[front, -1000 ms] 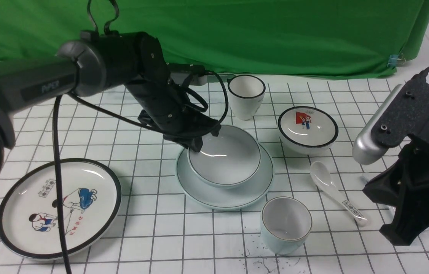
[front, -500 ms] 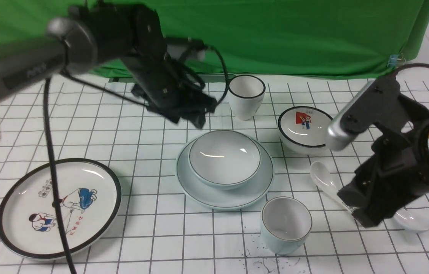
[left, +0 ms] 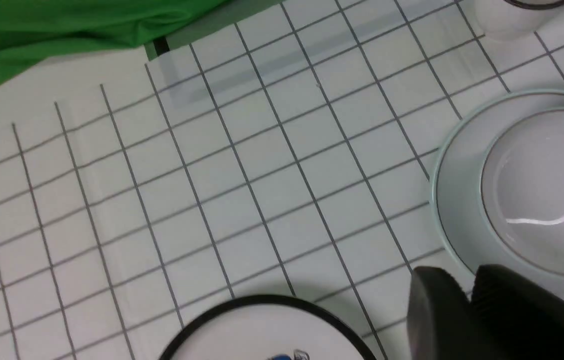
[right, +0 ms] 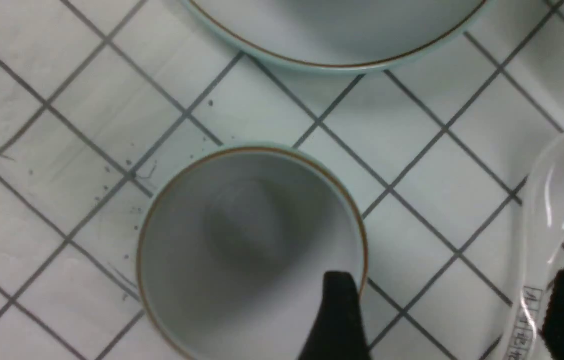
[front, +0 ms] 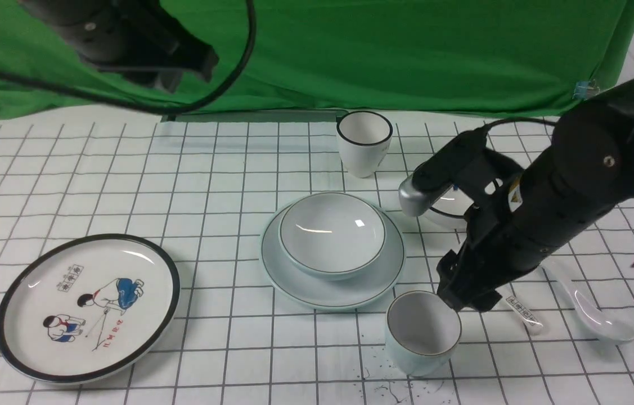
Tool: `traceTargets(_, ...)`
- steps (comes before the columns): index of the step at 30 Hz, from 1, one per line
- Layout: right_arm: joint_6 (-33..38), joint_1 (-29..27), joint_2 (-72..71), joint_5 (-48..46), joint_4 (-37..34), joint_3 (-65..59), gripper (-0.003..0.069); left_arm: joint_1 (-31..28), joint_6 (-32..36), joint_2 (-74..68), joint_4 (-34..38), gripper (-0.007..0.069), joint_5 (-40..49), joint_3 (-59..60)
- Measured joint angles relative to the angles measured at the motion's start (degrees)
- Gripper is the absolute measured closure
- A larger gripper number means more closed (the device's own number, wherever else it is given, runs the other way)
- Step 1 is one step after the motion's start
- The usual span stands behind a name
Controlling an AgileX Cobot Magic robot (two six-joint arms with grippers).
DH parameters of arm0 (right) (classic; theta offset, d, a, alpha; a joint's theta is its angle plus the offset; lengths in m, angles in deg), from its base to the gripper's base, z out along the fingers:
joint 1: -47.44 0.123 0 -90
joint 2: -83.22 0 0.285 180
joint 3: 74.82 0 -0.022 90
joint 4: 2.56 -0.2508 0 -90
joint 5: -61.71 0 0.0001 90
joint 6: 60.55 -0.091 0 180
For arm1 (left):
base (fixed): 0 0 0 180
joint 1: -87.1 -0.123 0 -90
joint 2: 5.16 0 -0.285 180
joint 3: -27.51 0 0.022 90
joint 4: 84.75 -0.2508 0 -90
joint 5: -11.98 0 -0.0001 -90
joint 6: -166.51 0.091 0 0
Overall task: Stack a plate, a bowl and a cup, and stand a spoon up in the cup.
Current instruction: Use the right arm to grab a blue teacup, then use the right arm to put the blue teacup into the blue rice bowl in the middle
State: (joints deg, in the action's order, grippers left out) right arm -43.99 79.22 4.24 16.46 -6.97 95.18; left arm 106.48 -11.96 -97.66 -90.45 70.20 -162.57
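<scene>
The pale blue-green bowl [front: 332, 233] sits in the plate [front: 332, 287] at the table's middle. The cup [front: 422, 332] stands upright in front of them, to the right. My right gripper [front: 463, 301] is open just above the cup's right rim. In the right wrist view [right: 454, 315] one finger hangs over the cup [right: 246, 240] rim and the other over the labelled spoon [right: 552, 200]. The plain white spoon [front: 592, 306] lies at the right. My left gripper [front: 181, 64] is raised at the back left. It is shut and empty in the left wrist view [left: 469, 290], near the plate [left: 449, 200].
A cartoon plate [front: 89, 306] lies at the front left. A black-rimmed white cup [front: 364, 140] stands at the back. The flag bowl [front: 447, 216] is mostly hidden behind my right arm. The labelled spoon's handle [front: 525, 314] shows beside the right gripper. A green curtain closes the back.
My left arm has lifted off the bowl and drawn away to the back left. My right arm has swung left and down to the cup, uncovering the plain spoon.
</scene>
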Motion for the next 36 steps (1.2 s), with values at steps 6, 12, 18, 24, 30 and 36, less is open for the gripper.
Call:
traceTargets(6,-0.1,0.0,5.5,2.9,-1.3,0.2,0.0118,0.0,-0.1,10.2,5.7,0.0661,-8.9,18.9)
traceTargets(12,0.1,0.0,8.5,3.0,-1.6,0.3,0.0353,0.0,-0.1,17.3,9.3,0.0661,-15.7,36.1)
traceTargets(18,1.3,0.0,8.0,-0.2,-1.6,4.0,0.0575,0.0,-0.6,19.2,9.7,0.0661,-16.9,39.7)
traceTargets(24,2.2,0.0,7.5,-5.5,-1.6,20.2,0.0574,0.0,-1.5,19.9,9.8,0.0659,-21.2,39.8)
traceTargets(30,2.5,0.0,15.6,-11.3,-2.6,35.8,0.0574,0.0,-1.2,20.1,9.8,0.0657,-24.4,39.8)
traceTargets(36,0.8,0.0,25.4,-12.8,-4.3,43.4,0.0574,0.0,0.1,20.1,9.8,0.0656,-24.7,39.8)
